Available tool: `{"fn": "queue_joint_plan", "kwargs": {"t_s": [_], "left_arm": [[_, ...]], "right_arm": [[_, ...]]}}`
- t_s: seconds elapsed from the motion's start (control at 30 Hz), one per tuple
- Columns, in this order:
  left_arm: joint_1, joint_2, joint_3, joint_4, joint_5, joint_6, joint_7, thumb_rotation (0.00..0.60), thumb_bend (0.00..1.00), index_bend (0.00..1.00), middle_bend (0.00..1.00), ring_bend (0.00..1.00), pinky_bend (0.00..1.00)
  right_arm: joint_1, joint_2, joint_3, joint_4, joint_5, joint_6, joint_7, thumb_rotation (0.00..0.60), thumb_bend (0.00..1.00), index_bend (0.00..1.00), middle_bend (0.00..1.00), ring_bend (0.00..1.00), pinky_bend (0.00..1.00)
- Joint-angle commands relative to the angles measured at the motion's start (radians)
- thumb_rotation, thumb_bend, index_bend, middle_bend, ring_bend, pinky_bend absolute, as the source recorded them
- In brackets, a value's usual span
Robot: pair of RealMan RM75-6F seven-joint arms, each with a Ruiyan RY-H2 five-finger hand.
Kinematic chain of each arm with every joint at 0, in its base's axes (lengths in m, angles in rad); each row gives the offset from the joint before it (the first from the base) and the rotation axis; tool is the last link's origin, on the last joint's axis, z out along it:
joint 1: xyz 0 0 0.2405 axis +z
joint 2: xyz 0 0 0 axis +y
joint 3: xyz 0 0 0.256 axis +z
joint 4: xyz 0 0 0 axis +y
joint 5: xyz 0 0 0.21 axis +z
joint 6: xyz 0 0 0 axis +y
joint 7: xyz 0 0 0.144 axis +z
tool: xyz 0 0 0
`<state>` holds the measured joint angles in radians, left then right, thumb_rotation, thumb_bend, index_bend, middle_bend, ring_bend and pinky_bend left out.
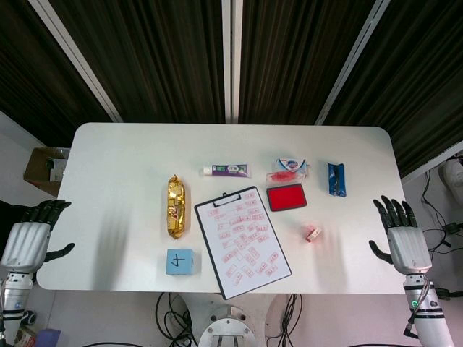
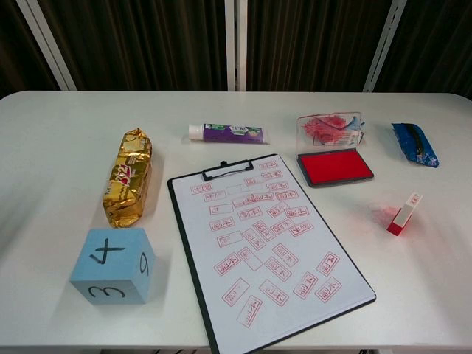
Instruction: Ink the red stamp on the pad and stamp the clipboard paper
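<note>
While well apart from right hand (image 1: 405, 242), stamp (image 1: 313, 234) beside ink pad (image 1: 286, 197).

Head cam high, looking down; chest cam low and close, facing forward.
Head view took in the whole table (image 1: 108, 159) and its near corners. Chest view sat nearer, angled across the top. Both shared the clipboard (image 1: 242, 242) and the ink pad (image 2: 334, 167).
</note>
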<state>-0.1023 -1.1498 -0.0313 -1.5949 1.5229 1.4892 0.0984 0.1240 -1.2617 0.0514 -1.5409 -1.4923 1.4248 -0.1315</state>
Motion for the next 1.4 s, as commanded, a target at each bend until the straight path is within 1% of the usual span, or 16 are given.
{"fn": "queue_joint_plan", "kwargs": {"t_s": [0.03,0.47,0.53,0.57,0.6,0.63,0.67,0.7,0.73,0.77,0.83,0.87,0.93,1.0,1.17,1.4], "left_arm": [[0.000,-0.001,0.000,0.001,0.000,0.000,-0.001,0.600,0.00,0.19,0.19,0.16,0.24],[0.007,0.004,0.002,0.005,0.005,0.012,-0.011,0.600,0.00,0.19,0.19,0.16,0.24],[0.005,0.004,0.001,0.006,0.004,0.009,-0.013,0.600,0.00,0.19,0.19,0.16,0.24],[0.004,0.004,0.001,0.007,0.003,0.008,-0.013,0.600,0.00,0.19,0.19,0.16,0.24],[0.003,0.004,0.000,0.007,0.002,0.005,-0.013,0.600,0.00,0.19,0.19,0.16,0.24],[0.001,0.005,-0.001,0.008,0.000,0.001,-0.013,0.600,0.00,0.19,0.19,0.16,0.24],[0.000,0.005,-0.001,0.007,-0.001,-0.002,-0.012,0.600,0.00,0.19,0.19,0.16,0.24],[-0.002,0.005,-0.002,0.006,-0.002,-0.004,-0.011,0.600,0.00,0.19,0.19,0.16,0.24],[-0.004,0.005,-0.002,0.006,-0.001,-0.007,-0.009,0.600,0.00,0.19,0.19,0.16,0.24],[-0.006,0.004,-0.002,0.006,-0.001,-0.008,-0.007,0.600,0.00,0.19,0.19,0.16,0.24],[-0.008,-0.003,-0.003,0.007,-0.002,-0.012,-0.005,0.600,0.00,0.19,0.19,0.16,0.24],[-0.009,-0.006,-0.003,0.007,-0.002,-0.013,-0.005,0.600,0.00,0.20,0.19,0.16,0.24],[-0.012,-0.010,-0.002,0.007,-0.003,-0.018,0.000,0.600,0.00,0.20,0.19,0.16,0.24],[-0.013,-0.012,-0.002,0.005,-0.003,-0.021,0.004,0.600,0.00,0.20,0.19,0.16,0.24],[-0.013,-0.005,0.000,-0.005,-0.007,-0.025,0.016,0.600,0.00,0.19,0.19,0.16,0.24],[-0.010,-0.002,0.003,-0.003,-0.016,-0.029,0.013,0.600,0.00,0.20,0.19,0.16,0.24]], "right_arm": [[0.001,0.000,0.000,0.001,0.000,-0.001,0.000,0.600,0.18,0.00,0.00,0.00,0.00],[0.003,-0.001,0.000,-0.002,-0.005,0.001,-0.006,0.600,0.18,0.00,0.00,0.00,0.00],[0.011,-0.003,0.003,0.011,-0.029,0.011,0.002,0.600,0.18,0.00,0.00,0.00,0.01],[0.014,-0.008,0.007,0.023,-0.043,0.024,0.007,0.600,0.18,0.00,0.00,0.04,0.09],[0.018,-0.011,0.009,0.032,-0.058,0.031,0.017,0.600,0.18,0.00,0.00,0.11,0.24],[0.029,-0.006,0.005,0.044,-0.083,0.030,0.029,0.600,0.18,0.00,0.00,0.22,0.43],[0.040,0.002,0.001,0.051,-0.104,0.022,0.026,0.600,0.18,0.00,0.00,0.32,0.58],[0.054,0.014,-0.006,0.059,-0.126,0.009,0.011,0.600,0.18,0.00,0.00,0.40,0.68],[0.075,0.034,-0.016,0.070,-0.158,-0.014,-0.036,0.600,0.18,0.00,0.02,0.47,0.74],[0.092,0.048,-0.022,0.080,-0.185,-0.032,-0.098,0.600,0.18,0.02,0.04,0.49,0.77],[0.121,0.067,-0.030,0.081,-0.225,-0.074,-0.264,0.600,0.18,0.06,0.12,0.52,0.78],[0.131,0.072,-0.036,0.066,-0.234,-0.097,-0.302,0.600,0.18,0.09,0.14,0.52,0.78],[0.159,0.079,-0.049,0.033,-0.248,-0.151,-0.326,0.600,0.18,0.12,0.15,0.52,0.78],[0.182,0.078,-0.055,0.030,-0.253,-0.192,-0.342,0.600,0.18,0.15,0.16,0.52,0.78],[0.228,0.031,-0.064,0.056,-0.236,-0.282,-0.334,0.600,0.18,0.16,0.17,0.52,0.78],[0.263,-0.068,-0.076,0.159,-0.250,-0.300,-0.253,0.600,0.18,0.19,0.23,0.52,0.78]]}}
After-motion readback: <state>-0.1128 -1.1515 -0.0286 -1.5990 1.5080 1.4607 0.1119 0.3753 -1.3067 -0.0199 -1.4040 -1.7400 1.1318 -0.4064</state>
